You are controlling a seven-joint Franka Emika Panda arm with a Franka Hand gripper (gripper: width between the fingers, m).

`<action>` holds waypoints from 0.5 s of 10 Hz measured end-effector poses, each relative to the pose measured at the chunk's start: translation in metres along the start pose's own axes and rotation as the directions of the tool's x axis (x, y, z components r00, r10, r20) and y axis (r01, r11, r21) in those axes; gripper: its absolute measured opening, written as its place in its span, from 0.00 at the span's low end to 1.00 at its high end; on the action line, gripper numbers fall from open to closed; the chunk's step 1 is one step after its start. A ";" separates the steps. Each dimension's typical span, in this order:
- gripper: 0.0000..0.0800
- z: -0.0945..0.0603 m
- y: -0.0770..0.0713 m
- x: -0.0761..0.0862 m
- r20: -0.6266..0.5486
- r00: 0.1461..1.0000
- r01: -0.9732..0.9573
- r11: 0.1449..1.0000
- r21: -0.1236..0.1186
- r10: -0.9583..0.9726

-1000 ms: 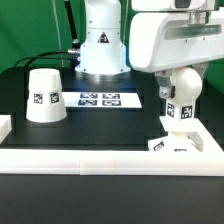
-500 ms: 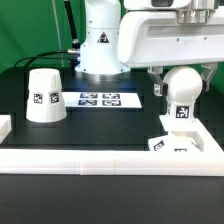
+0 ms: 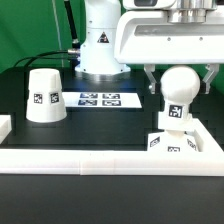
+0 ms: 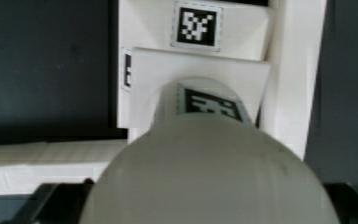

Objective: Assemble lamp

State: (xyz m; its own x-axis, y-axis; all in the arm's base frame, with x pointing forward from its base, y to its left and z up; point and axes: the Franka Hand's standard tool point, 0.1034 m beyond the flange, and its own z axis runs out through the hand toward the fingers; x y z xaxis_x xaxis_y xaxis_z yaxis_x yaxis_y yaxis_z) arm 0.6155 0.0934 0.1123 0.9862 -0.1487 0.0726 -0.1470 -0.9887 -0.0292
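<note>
The ball-like bulb (image 3: 180, 88) stands upright with its tagged neck on the small flat square base (image 3: 172, 146) at the exterior view's right, against the white frame. My gripper (image 3: 179, 84) hangs straight down over it, one finger on each side of the ball, shut on the bulb. In the wrist view the bulb (image 4: 202, 165) fills the space between my fingers, my gripper (image 4: 197, 205) sits around it, and the base (image 4: 194, 65) lies beyond. The cone shade (image 3: 43, 95) stands alone at the exterior view's left.
The marker board (image 3: 100, 99) lies at the back centre in front of the arm's pedestal (image 3: 100, 50). A low white frame (image 3: 100, 161) runs along the table's front and up both sides; the base rests in its right corner.
My hand has turned about its vertical axis to face the camera squarely. The bulb's neck tag has shifted toward the exterior view's left with it. The base has shifted slightly.
</note>
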 end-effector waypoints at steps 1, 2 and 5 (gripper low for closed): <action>0.72 0.000 0.001 0.000 0.000 0.998 -0.059 0.998 -0.001 0.059; 0.72 -0.001 0.002 0.000 -0.001 0.995 -0.104 0.995 -0.003 0.104; 0.84 -0.003 0.001 -0.002 0.000 0.997 -0.075 0.997 -0.002 0.075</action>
State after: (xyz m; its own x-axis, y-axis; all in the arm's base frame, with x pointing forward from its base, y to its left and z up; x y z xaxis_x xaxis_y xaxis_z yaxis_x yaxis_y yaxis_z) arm 0.6135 0.0922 0.1147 0.9725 -0.2222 0.0705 -0.2204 -0.9749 -0.0327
